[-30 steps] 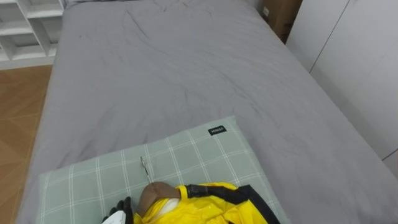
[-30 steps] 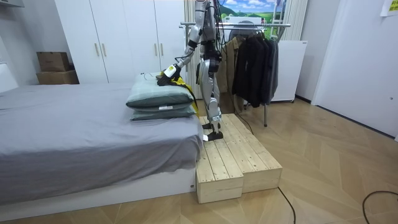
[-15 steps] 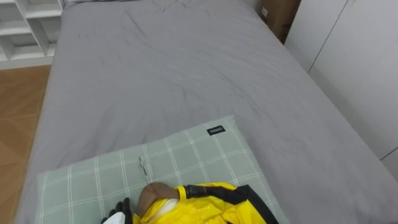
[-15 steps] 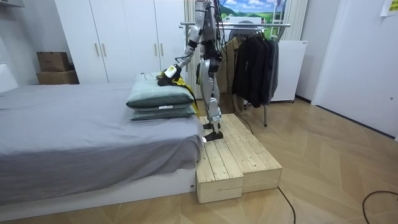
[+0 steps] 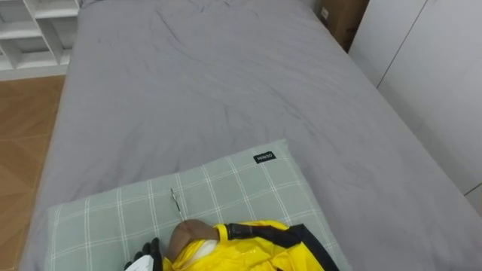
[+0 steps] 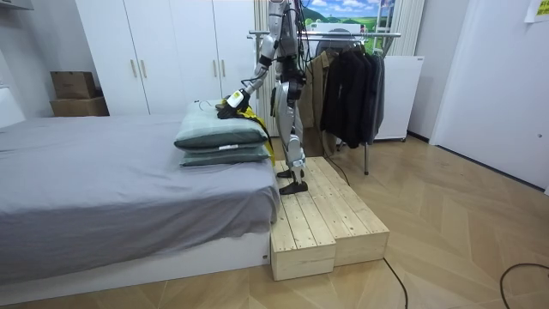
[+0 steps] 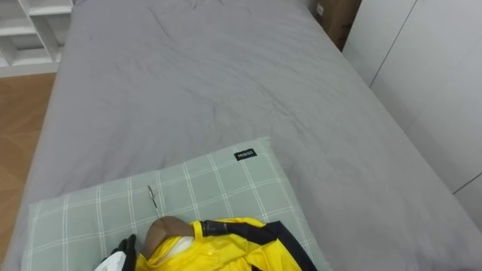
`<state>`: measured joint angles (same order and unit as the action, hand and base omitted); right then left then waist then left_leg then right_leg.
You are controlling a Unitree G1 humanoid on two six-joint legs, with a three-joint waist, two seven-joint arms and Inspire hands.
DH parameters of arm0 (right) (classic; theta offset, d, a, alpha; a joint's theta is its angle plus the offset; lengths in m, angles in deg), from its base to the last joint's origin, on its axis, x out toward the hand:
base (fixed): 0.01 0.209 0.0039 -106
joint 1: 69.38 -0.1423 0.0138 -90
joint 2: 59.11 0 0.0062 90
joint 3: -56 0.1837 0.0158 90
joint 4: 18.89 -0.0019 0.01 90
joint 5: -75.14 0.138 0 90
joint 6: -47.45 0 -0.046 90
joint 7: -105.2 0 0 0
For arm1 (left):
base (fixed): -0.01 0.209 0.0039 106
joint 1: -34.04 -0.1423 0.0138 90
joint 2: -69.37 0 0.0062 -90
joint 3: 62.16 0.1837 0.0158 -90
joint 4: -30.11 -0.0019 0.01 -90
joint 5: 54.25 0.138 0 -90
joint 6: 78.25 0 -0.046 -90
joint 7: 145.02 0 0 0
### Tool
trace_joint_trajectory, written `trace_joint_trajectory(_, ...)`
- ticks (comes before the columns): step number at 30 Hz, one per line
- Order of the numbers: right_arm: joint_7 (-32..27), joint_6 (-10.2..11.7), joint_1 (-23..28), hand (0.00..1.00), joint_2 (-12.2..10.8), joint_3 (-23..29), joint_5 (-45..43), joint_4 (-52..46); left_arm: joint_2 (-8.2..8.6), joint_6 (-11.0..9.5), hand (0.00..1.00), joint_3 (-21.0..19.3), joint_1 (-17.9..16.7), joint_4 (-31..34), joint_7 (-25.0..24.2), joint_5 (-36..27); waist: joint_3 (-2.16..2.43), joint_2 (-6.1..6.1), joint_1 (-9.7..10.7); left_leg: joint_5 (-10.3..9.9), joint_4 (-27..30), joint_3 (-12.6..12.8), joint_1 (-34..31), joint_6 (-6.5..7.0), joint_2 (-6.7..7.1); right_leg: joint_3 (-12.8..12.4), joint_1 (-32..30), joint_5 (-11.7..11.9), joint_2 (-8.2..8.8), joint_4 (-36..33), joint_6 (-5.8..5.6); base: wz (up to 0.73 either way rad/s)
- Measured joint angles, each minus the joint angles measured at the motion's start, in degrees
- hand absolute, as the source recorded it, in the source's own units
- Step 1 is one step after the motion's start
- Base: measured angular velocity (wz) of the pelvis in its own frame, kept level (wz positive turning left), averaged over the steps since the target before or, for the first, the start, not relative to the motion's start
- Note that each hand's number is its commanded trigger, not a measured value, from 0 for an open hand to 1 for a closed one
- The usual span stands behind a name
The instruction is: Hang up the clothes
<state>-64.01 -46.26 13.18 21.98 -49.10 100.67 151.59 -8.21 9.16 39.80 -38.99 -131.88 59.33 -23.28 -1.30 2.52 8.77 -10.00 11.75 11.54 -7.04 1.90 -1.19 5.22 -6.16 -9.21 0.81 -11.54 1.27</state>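
Observation:
A yellow garment with black trim lies on a green checked pillow at the near end of the bed. At its collar I see a brown wooden hanger whose thin metal hook rests on the pillow. My left hand shows its dark fingertips just left of the hanger, touching the garment's edge; the hand is open and grips nothing. In the room view I stand on a wooden platform at the bed's end, with my left arm stretched to the garment on the stacked pillows.
The grey bed stretches away ahead. A clothes rack with dark coats stands behind me. White wardrobes and cardboard boxes line the far wall. White shelves and wood floor lie left of the bed.
The eye view has shifted very slightly. The garment, hanger and left hand lie as before.

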Motion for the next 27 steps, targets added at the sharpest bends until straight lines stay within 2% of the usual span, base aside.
trace_joint_trajectory(2, 0.2, 0.0, 0.1, 0.00, 0.0, 0.0, 0.0, 0.0, -0.11, 0.0, 0.35, -0.1, 0.1, 0.0, -0.4, 0.0, 0.10, 0.06, -0.1, 0.0, 0.0, 0.0, 0.0, 0.00, 0.01, -0.1, 0.0, 0.0, 0.00, 0.0, 0.00, 0.00)
trace_joint_trajectory(3, 0.3, 0.0, 0.1, 0.00, 0.0, 0.0, 0.0, 0.0, -0.12, 0.0, 0.54, -0.1, 0.1, 0.0, -0.4, 0.0, 0.12, 0.09, -0.2, 0.0, 0.0, 0.0, 0.0, 0.00, 0.01, -0.1, 0.0, 0.0, 0.00, 0.0, 0.00, 0.00)
trace_joint_trajectory(5, 0.6, 0.0, 0.3, 0.00, 0.0, 0.0, -0.1, 0.0, -0.31, 0.0, 0.64, -0.2, 0.3, 0.0, -0.8, 0.0, 0.31, 0.32, -0.7, 0.0, 0.0, 0.2, 0.2, 0.00, 0.03, -0.3, 0.0, 0.0, -0.03, 0.0, 0.00, -0.05)
trace_joint_trajectory(9, 0.8, 0.0, 0.6, 0.00, 0.0, 0.0, -0.3, 0.0, -1.34, 0.0, 0.65, -0.6, 1.5, 0.0, -0.6, 0.0, 0.64, 0.66, -1.2, 0.0, 0.0, 0.4, 0.3, 0.00, 0.04, -0.4, 0.1, 0.0, -0.06, 0.0, 0.00, -0.01)
trace_joint_trajectory(11, 1.0, 0.0, 0.4, 0.00, 0.0, 0.0, -0.3, 0.1, -2.80, 0.0, 0.65, -0.8, 2.3, 0.1, -0.6, -0.2, 0.77, 0.70, -1.2, 0.0, -0.1, 0.3, 0.3, 0.00, 0.00, -0.5, 0.1, 0.0, -0.04, 0.0, 0.00, 0.00)
trace_joint_trajectory(14, 1.1, -0.1, 0.3, 0.00, 0.0, 0.0, -0.3, 0.1, -2.94, 0.1, 0.67, -1.5, 2.5, 0.0, -0.6, -1.3, 0.76, 0.71, -1.2, 0.0, -0.3, 0.3, 0.6, 0.00, 0.03, -0.5, 0.2, 0.1, 0.00, -0.1, -0.05, 0.00)
trace_joint_trajectory(17, 1.3, -0.1, 0.3, 0.00, 0.0, 0.0, -0.3, 0.1, -3.00, 0.2, 0.84, -1.8, 2.3, 0.0, -0.6, -1.9, 0.70, 0.77, -1.2, 0.0, -0.4, 0.3, 0.7, 0.00, 0.03, -0.5, 0.2, 0.1, -0.01, -0.1, -0.05, 0.00)
trace_joint_trajectory(18, 1.4, -0.1, 0.3, 0.00, 0.0, 0.0, -0.4, 0.1, -2.97, 0.2, 0.98, -1.8, 2.2, 0.0, -0.6, -2.2, 0.69, 0.77, -1.2, 0.0, -0.5, 0.4, 0.7, 0.00, 0.03, -0.5, 0.2, 0.1, -0.02, -0.1, -0.05, 0.00)
trace_joint_trajectory(20, 1.5, -0.1, 0.2, 0.00, 0.0, 0.1, -1.1, 0.1, -2.83, 0.2, 1.00, -1.7, 1.4, -0.2, -0.9, -4.2, 0.64, 0.71, -1.1, 0.0, -0.5, 0.3, 0.6, 0.00, 0.01, -0.4, 0.2, 0.1, -0.03, -0.1, -0.05, 0.00)
trace_joint_trajectory(24, 1.9, -0.1, -0.5, 0.00, 0.0, 0.0, -1.1, 1.1, -2.08, 0.2, 1.00, -1.7, 1.0, -1.3, -1.2, -6.6, 0.11, 0.57, -1.2, 0.0, -0.5, 0.1, 0.6, 0.00, -0.02, -0.4, 0.2, 0.1, -0.03, 0.0, -0.05, 0.00)
trace_joint_trajectory(26, 1.9, -0.1, -1.1, 0.00, 0.0, 0.0, -1.1, 1.4, -1.92, 0.2, 1.00, -1.7, 0.7, -1.3, -1.9, -6.6, -0.47, 0.46, -1.2, 0.0, -0.5, 0.2, 0.6, 0.00, -0.02, -0.3, 0.1, 0.1, -0.03, 0.0, -0.05, 0.00)
trace_joint_trajectory(27, 1.9, -0.1, -1.2, 0.00, 0.0, 0.0, -1.1, 1.5, -1.81, 0.2, 1.00, -1.7, 0.6, -1.3, -2.3, -6.6, -0.49, 0.43, -1.2, 0.0, -0.5, 0.2, 0.5, 0.00, -0.02, -0.3, 0.1, 0.1, -0.03, 0.0, -0.05, 0.00)
